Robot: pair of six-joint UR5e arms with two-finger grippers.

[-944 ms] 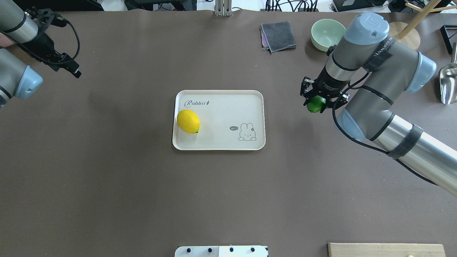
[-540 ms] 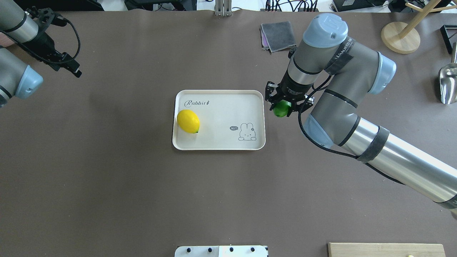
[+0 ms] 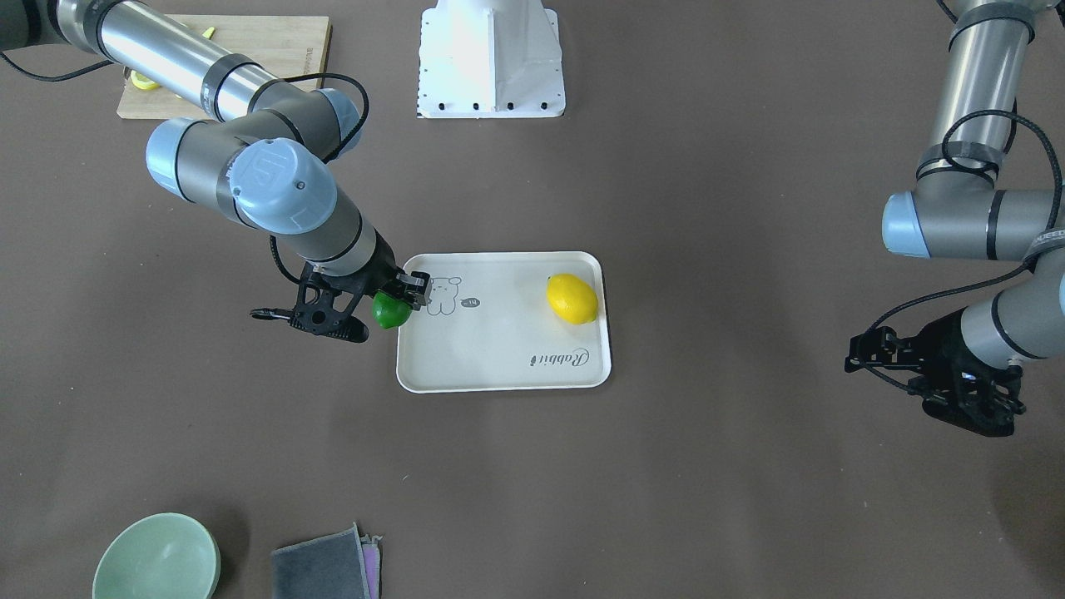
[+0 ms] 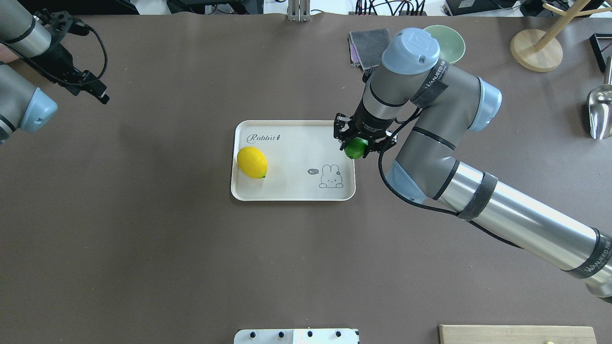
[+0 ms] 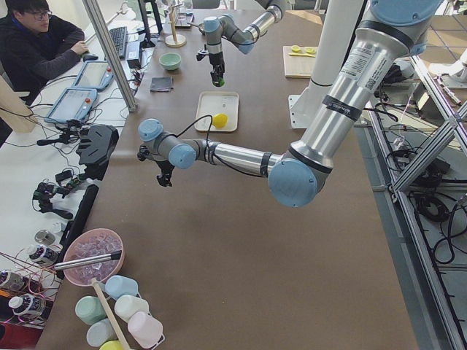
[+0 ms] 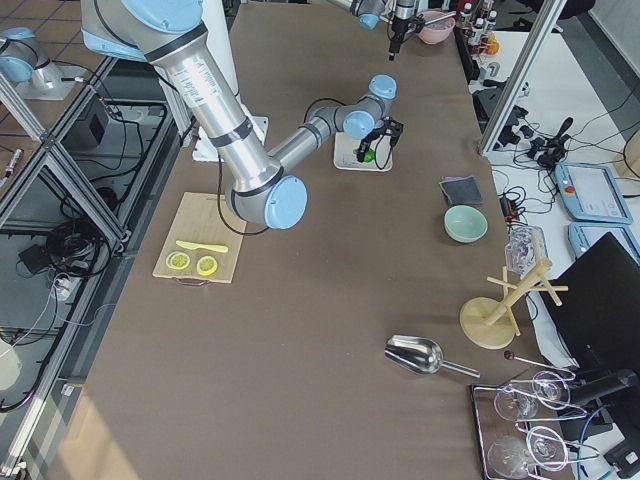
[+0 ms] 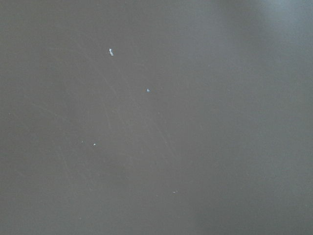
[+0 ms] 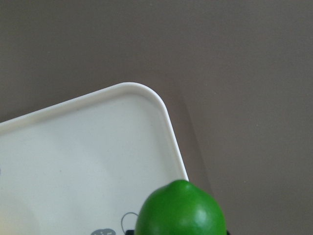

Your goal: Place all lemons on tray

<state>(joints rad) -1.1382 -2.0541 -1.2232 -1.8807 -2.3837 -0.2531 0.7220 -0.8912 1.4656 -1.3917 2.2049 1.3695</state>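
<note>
The off-white tray (image 4: pixel 296 188) lies at the table's middle, also in the front view (image 3: pixel 499 370). The yellow lemon (image 4: pixel 252 162) rests on its left part (image 3: pixel 572 299). My right gripper (image 4: pixel 356 143) is shut on the green lemon (image 4: pixel 355 149) and holds it above the tray's right rim, near the far right corner (image 3: pixel 390 312). The right wrist view shows the green lemon (image 8: pixel 181 208) over the tray's corner (image 8: pixel 146 95). My left gripper (image 4: pixel 98 93) hangs over bare table far left of the tray (image 3: pixel 969 403); I cannot tell whether it is open.
A green bowl (image 4: pixel 453 40) and a grey cloth (image 4: pixel 370 45) lie at the far right behind my right arm. A wooden stand (image 4: pixel 535 50) and a metal scoop (image 4: pixel 600 112) are further right. A wooden board (image 3: pixel 241 46) with lemon slices (image 3: pixel 146 81) is near the robot's base.
My right arm has moved left with the green lemon, from well right of the tray to over its right rim. The left arm and the yellow lemon have not moved.
</note>
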